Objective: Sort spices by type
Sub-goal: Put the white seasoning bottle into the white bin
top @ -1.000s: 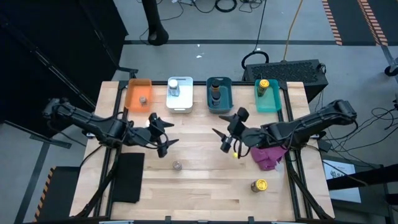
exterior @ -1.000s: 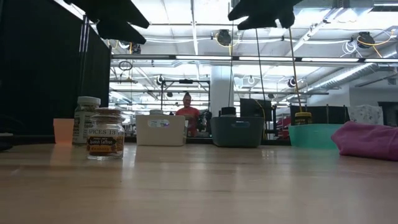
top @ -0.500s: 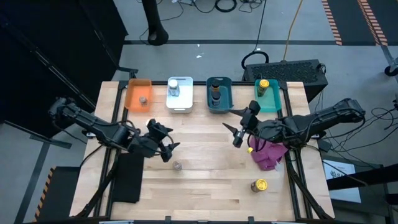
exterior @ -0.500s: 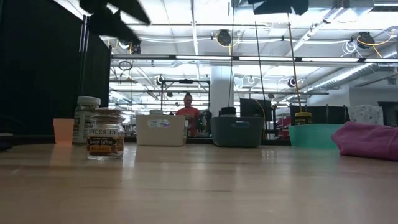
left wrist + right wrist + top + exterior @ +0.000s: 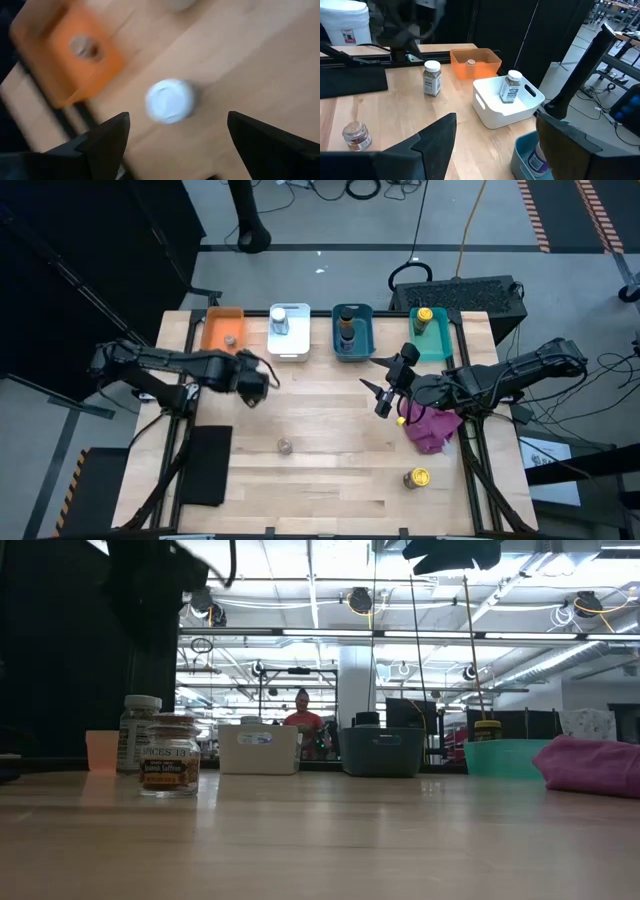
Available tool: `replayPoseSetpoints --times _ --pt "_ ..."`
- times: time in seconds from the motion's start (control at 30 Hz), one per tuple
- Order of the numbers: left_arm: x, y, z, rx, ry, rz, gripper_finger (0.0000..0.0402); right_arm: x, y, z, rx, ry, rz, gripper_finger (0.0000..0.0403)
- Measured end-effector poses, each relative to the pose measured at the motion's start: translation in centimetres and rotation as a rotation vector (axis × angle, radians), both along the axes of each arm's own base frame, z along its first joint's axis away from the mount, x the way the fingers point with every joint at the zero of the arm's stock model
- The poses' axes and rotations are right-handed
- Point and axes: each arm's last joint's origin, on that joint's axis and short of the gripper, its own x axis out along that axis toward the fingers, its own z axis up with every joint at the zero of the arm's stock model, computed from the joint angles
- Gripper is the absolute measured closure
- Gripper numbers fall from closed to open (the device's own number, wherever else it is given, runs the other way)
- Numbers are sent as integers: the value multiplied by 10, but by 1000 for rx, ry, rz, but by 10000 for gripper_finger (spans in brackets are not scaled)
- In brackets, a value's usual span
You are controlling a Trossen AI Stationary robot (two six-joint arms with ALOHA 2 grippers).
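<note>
The left gripper (image 5: 252, 383) hovers with jaws spread wide and empty above a white-lidded spice jar (image 5: 169, 100) standing on the desk (image 5: 320, 480) just beside the orange bin (image 5: 222, 332). The right gripper (image 5: 382, 393), jaws parted and empty, hangs near the teal bin (image 5: 432, 345), well away from that orange bin.

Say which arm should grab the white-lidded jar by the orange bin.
Left. Its gripper hangs over that jar, jaws open, beside the orange bin; the right gripper is far off, near the pink cloth.
</note>
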Motion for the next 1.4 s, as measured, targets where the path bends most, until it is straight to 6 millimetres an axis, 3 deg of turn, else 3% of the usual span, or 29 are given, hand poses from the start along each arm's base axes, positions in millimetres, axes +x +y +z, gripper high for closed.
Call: replayPoseSetpoints --times 0.2,0.4,0.77,1.4 --pt "-2 31 -1 -120 54 17 64 0 0 0 1 2 0 147" --pt "-2 45 -4 -161 44 4 64 -1 0 -5 23 30 -10 147" --pt "1 44 -32 -216 7 -69 64 -6 -1 -13 91 79 -54 147" --pt "-6 44 -72 -162 10 -13 64 -8 -1 -17 145 97 -63 147"
